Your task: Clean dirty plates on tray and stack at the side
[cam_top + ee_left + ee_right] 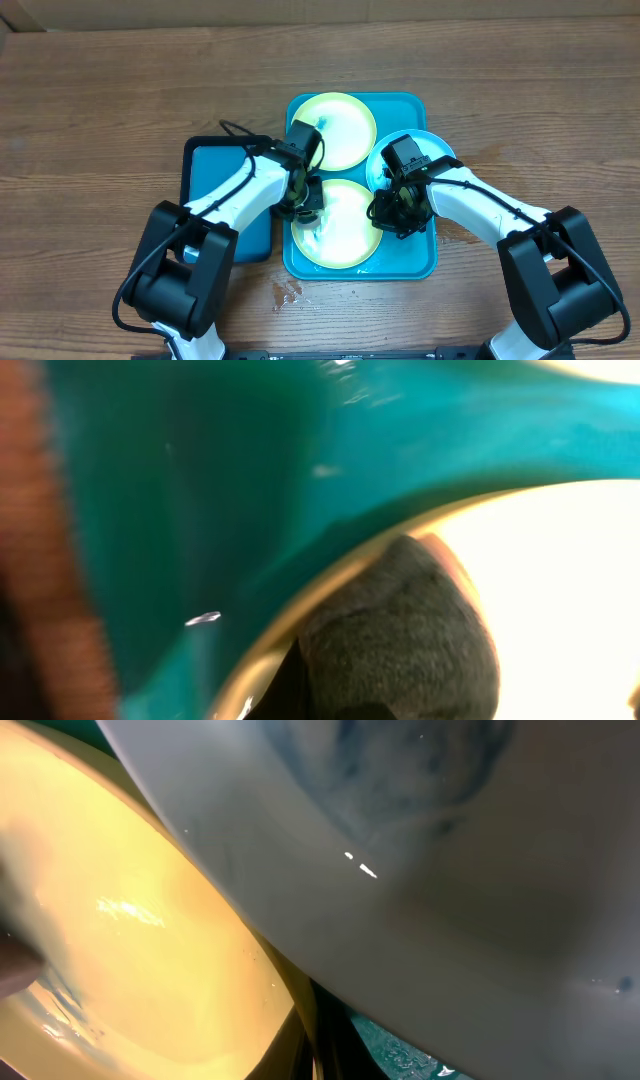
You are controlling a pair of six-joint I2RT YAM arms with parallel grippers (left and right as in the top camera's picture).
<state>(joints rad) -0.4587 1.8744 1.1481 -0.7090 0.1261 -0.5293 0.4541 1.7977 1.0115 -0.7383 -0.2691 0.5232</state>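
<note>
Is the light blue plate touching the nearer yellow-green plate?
Cannot tell: the right wrist view shows the light blue plate overhanging the nearer yellow-green plate, but any contact or gap is hidden.

Close ahead, a pale plate (430, 870) with blue-green smears overlapped a yellow plate (130, 940) lying left; turquoise tray (400, 1050) showed below.

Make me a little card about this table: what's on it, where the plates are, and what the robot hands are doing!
tray: turquoise tray, mid wooden table
plates: far yellow-green plate, near yellow-green plate, light blue plate at the tray's right edge
dirt: blue smears on the light blue plate and the near one
left gripper: shut, at the near plate's left rim
right gripper: shut, at that plate's right side
beside: small blue tray, on the left
stacked: none yet
</note>
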